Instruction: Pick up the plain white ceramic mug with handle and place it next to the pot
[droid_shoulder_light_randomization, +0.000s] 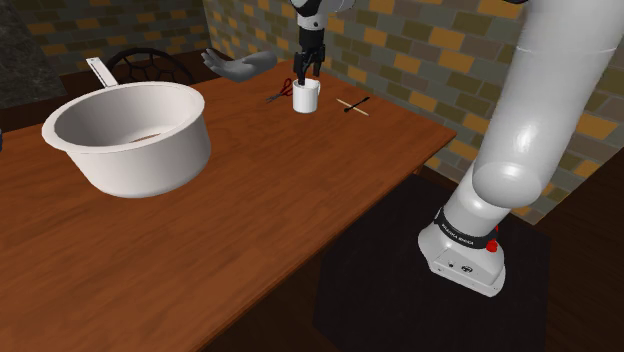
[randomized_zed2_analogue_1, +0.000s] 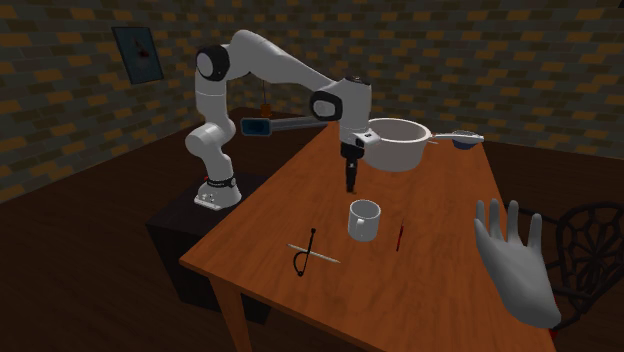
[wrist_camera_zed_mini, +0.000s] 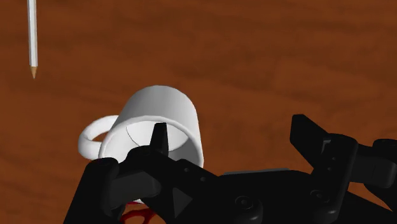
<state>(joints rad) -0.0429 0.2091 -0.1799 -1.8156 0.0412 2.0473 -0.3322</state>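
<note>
The white mug (droid_shoulder_light_randomization: 306, 97) stands upright, mouth up, at the far end of the wooden counter (droid_shoulder_light_randomization: 250, 230). It is well apart from the white pot (droid_shoulder_light_randomization: 140, 165), which sits toward the shoulder view's left. Directly over the mug we see the black gripper (droid_shoulder_light_randomization: 308, 70) pointing down, its fingers (wrist_camera_zed_mini: 159, 141) spread apart and clasping nothing. In the wrist view the mug lies off-centre to them: one fingertip sits over its open mouth, while the other stands clear of its wall on the side away from the handle (wrist_camera_zed_mini: 83, 139). We judge that a straight descent would bring the mug's wall between the fingers for a rim pinch, so this sideways offset matters more than height. The arm (droid_shoulder_light_randomization: 560, 120) carries a dark band of small lettering near its base, which we cannot read.
</note>
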